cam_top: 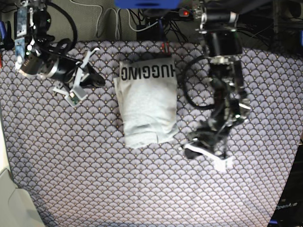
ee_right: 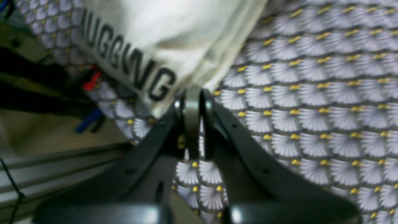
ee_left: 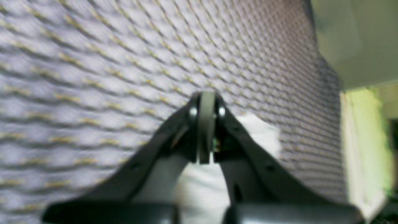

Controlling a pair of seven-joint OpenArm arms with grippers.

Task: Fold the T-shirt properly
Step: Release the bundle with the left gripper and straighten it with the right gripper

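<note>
T-shirt (cam_top: 147, 105) lies folded into a compact upright rectangle near the middle of the fan-patterned table cloth (cam_top: 94, 179), its black "HUGGING" lettering (cam_top: 147, 72) running along the far edge. Both arms sit clear of it: the left gripper (cam_top: 188, 144) just off its lower corner, the right gripper (cam_top: 98, 80) beside the lettered end. Each pincer is pressed together and pinches nothing

T-shirt (cam_top: 147, 101) lies on table cloth (cam_top: 94, 175), between both arms
</note>
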